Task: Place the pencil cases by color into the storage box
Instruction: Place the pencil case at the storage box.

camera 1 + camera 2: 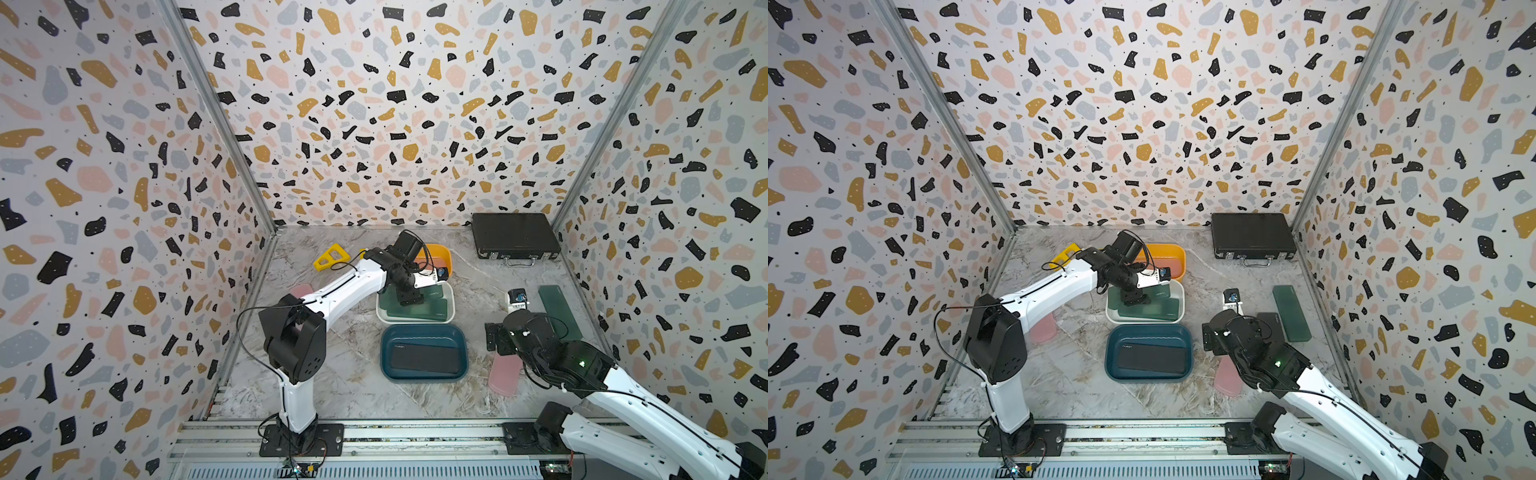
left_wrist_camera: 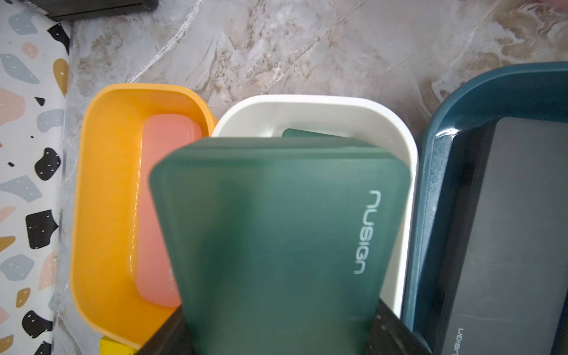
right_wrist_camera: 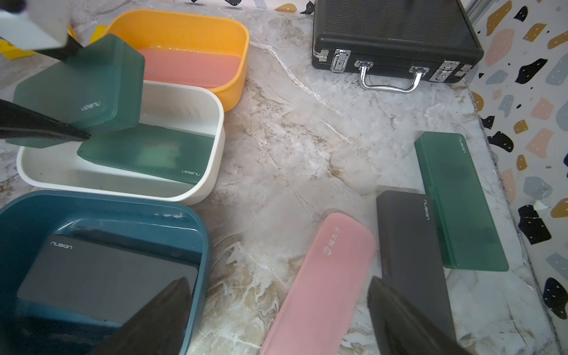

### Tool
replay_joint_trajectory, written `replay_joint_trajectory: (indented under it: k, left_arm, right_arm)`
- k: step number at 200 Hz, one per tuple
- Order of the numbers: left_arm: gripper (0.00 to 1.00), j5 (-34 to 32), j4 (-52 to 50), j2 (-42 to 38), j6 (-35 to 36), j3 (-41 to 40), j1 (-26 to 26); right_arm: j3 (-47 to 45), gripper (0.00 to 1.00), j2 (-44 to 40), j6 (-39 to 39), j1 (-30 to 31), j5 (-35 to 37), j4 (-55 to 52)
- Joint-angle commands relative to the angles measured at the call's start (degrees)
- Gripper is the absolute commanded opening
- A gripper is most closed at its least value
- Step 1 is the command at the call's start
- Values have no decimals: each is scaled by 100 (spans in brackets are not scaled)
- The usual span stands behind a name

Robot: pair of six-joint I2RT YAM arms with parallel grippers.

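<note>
Left claw (image 1: 408, 300) clamped on green case (image 2: 276, 230) over white box (image 2: 307, 104), right claw (image 3: 276, 319) wide open, empty, above pink case (image 3: 322, 276) on tabletop (image 3: 307, 138)

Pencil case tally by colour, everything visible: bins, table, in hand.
pink case: 3
green case: 3
black case: 2
Total: 8

In both top views the marbled tabletop (image 1: 340, 374) is carrying an orange bin (image 1: 444, 250), white bin (image 1: 415, 321) and blue bin (image 1: 424, 329) lined down centre frame, a black briefcase (image 1: 513, 235) upper right, a yellow piece (image 1: 330, 257) upper left, and a pink pencil case (image 1: 505, 374), black pencil case (image 1: 1268, 322) and green pencil case (image 1: 559, 311) at right.
</note>
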Motion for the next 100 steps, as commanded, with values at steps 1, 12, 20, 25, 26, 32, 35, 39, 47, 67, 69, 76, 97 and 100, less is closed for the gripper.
replay_joint_trajectory:
  k: [1, 12, 20, 25, 26, 32, 35, 39, 47, 67, 69, 76, 97, 100]
  left_arm:
    - [58, -230, -43, 157, 340, 292, -79]
    - [58, -298, -101, 261, 405, 369, -106]
    - [58, -344, -129, 331, 443, 412, -127]
    - [58, -371, -151, 379, 467, 434, -143]
    - [58, -379, -154, 388, 469, 440, -145]
    - [57, -412, -172, 441, 483, 471, -157]
    - [57, -434, -178, 458, 495, 476, -173]
    - [58, -471, -174, 487, 501, 485, -184]
    - [58, -534, -188, 549, 520, 498, -218]
    - [58, -676, -226, 674, 549, 507, -276]
    - [57, -690, -222, 688, 549, 507, -282]
    - [58, -731, -234, 733, 564, 507, -294]
    - [57, -836, -255, 851, 586, 514, -330]
    - [58, -849, -259, 864, 587, 515, -331]
  right_arm:
    - [-33, 95, -131, -15, -25, 104, -198]
    - [-46, 95, -154, -15, -25, 109, -219]
    - [-55, 95, -162, -19, -24, 114, -228]
    - [-55, 95, -162, -15, -29, 111, -245]
    - [-55, 95, -167, -15, -27, 111, -250]
    - [-64, 95, -171, -15, -29, 120, -245]
    - [-71, 95, -175, -15, -33, 115, -253]
    - [-73, 95, -172, -15, -33, 120, -257]
    - [-81, 95, -162, -15, -33, 120, -257]
    - [-99, 95, -146, -14, -33, 120, -254]
    - [-102, 95, -149, -15, -33, 120, -254]
    - [-97, 95, -136, -23, -34, 113, -258]
    - [-108, 95, -120, -41, -34, 111, -259]
    - [-109, 95, -121, -41, -40, 118, -257]
